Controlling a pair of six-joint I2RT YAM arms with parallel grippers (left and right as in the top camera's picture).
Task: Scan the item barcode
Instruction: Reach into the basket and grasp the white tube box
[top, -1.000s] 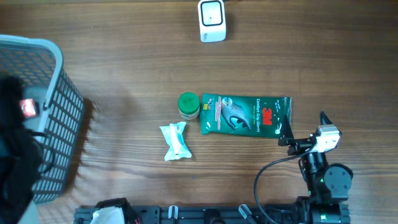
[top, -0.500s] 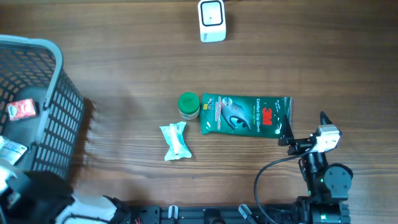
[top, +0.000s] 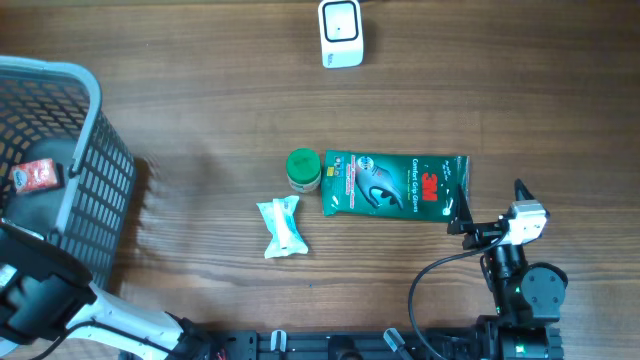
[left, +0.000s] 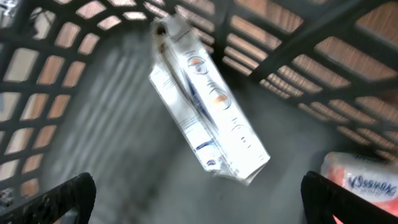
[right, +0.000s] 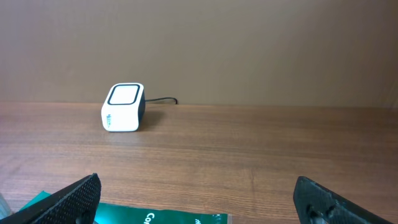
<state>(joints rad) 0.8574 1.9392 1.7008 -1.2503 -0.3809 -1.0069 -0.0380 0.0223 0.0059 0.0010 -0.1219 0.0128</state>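
Change since a second ago: left arm (top: 40, 300) has come down into the basket (top: 60, 68). Left gripper (left: 198, 186) is spread wide and empty, and we see a white packet (left: 205, 112) below it, probably in the basket, though the view is blurry. Right gripper (right: 196, 190) is wide and unmoved beside the green glove pack (top: 395, 185). Scanner (top: 341, 33) is well apart.

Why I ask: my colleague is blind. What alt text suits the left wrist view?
A white printed packet sits diagonally inside a dark lattice basket, seen from above. The open left end effector frames the bottom corners, and a white tissue-style pack peeks in at lower right.
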